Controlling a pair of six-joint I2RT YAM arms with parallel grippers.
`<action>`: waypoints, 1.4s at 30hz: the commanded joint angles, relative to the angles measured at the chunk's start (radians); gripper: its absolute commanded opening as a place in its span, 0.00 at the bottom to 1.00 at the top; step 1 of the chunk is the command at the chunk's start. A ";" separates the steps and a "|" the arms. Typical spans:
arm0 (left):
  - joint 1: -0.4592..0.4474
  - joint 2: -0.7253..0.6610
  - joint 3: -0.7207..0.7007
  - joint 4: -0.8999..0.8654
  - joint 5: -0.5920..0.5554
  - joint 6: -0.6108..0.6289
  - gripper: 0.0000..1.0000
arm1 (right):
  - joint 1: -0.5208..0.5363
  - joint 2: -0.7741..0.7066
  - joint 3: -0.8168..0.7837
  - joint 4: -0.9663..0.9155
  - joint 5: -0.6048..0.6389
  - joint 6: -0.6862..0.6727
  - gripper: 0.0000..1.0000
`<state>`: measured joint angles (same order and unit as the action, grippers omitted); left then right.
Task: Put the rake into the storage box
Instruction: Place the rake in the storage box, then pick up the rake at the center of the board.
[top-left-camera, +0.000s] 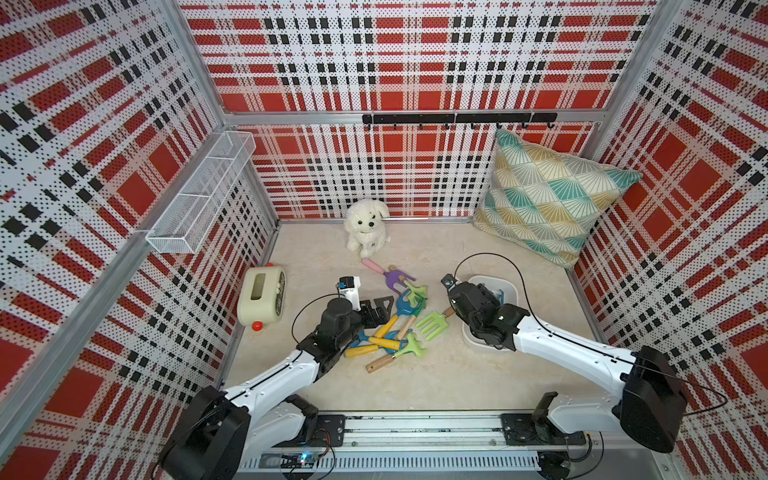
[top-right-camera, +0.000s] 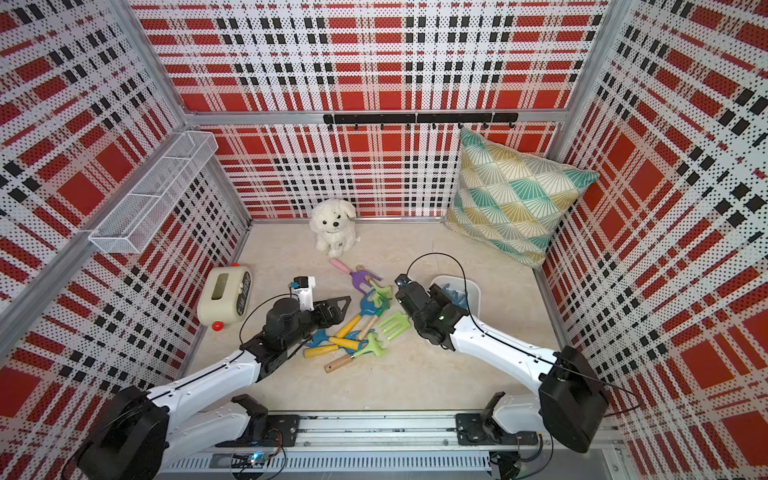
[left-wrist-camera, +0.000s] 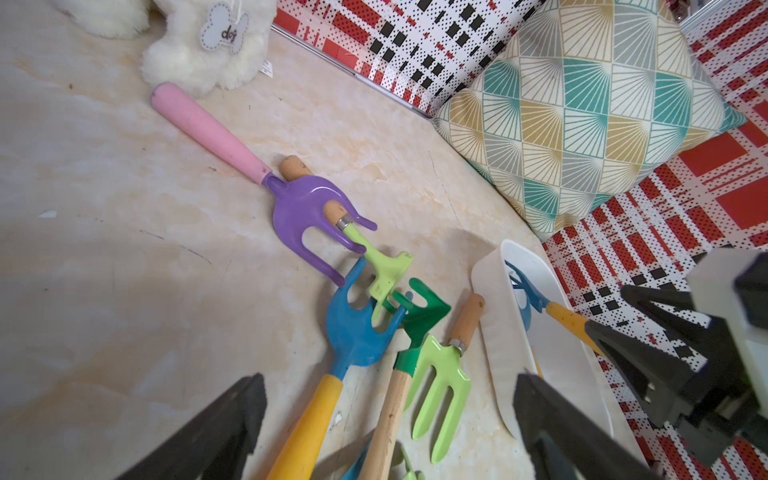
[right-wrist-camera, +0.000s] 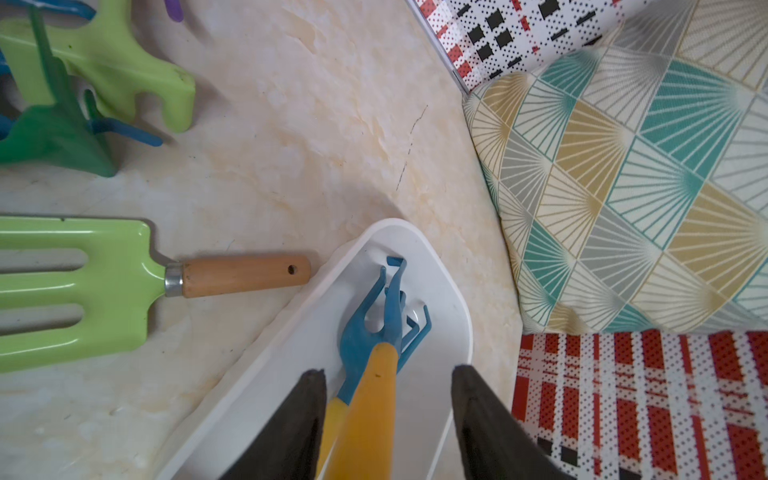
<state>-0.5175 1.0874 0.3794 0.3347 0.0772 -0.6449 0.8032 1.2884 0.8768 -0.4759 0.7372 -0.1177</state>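
Observation:
The white storage box (right-wrist-camera: 415, 239) stands on the floor at the right, seen in both top views (top-left-camera: 513, 291) (top-right-camera: 476, 293). In it lies a rake (right-wrist-camera: 376, 399) with a blue head and a yellow handle, on top of a second blue-and-yellow tool (right-wrist-camera: 332, 409). My right gripper (right-wrist-camera: 388, 372) hangs over the box, open, with the rake's handle between its fingers and a gap on each side. The left wrist view shows the same rake (left-wrist-camera: 569, 320) inside the box (left-wrist-camera: 494, 332). Over the tool pile, my left gripper (left-wrist-camera: 388, 378) (top-left-camera: 380, 309) stands wide open and holds nothing.
A pile of toy garden tools (top-left-camera: 399, 320) lies mid-floor, with a light green fork (right-wrist-camera: 83, 286) right beside the box. A plush dog (top-left-camera: 368, 226) sits at the back wall, a patterned pillow (top-left-camera: 552, 195) back right, a cream gadget (top-left-camera: 262, 297) left, a wire-mesh basket (top-left-camera: 203, 195) on the left wall.

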 joint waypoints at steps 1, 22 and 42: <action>-0.032 -0.023 0.018 -0.090 -0.059 -0.003 0.99 | 0.006 -0.075 0.010 -0.073 -0.030 0.143 0.59; 0.014 -0.022 0.017 -0.228 -0.191 -0.059 0.99 | -0.019 -0.026 0.058 0.059 -0.674 0.583 0.77; 0.017 -0.156 -0.079 -0.244 -0.273 -0.085 0.99 | 0.072 0.411 0.114 0.276 -0.718 0.889 0.55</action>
<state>-0.5091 0.9493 0.3130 0.0929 -0.1730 -0.7300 0.8635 1.6527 0.9436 -0.2371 -0.0280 0.7334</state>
